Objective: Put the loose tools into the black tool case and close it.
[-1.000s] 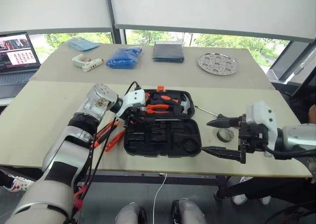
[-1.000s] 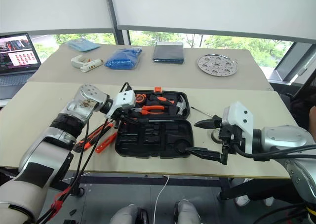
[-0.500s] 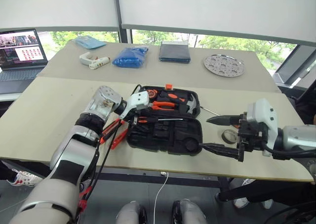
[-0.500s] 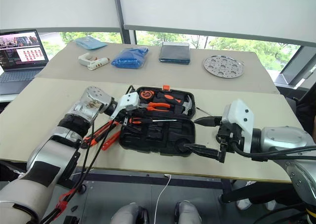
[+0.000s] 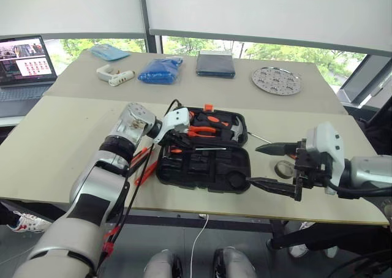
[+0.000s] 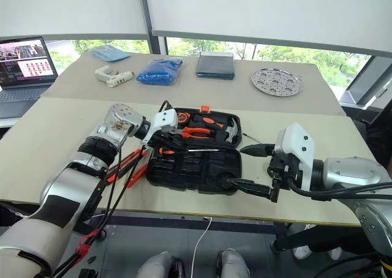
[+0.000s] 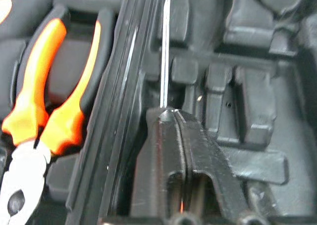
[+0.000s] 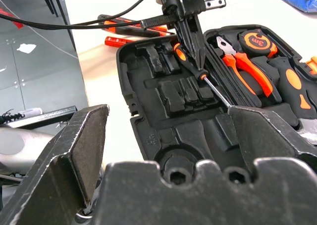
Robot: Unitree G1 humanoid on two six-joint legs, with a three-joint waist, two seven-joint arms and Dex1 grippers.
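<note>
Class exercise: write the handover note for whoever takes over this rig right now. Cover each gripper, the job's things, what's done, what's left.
Left gripper: shut, over a screwdriver lying in the open black tool case.
Right gripper: open, empty, beside the case.
Left of the case: orange tools. Right of it: tape roll.
Done: one screwdriver in.
Left: remaining tools, tape roll, close the case.

Silver-grey shells clad both arms, black at the joints. A white housing tops the left gripper (image 5: 179,133), black cables looping back along the forearm. The right gripper (image 5: 264,165) wears a white block behind tapered black fingers.
</note>
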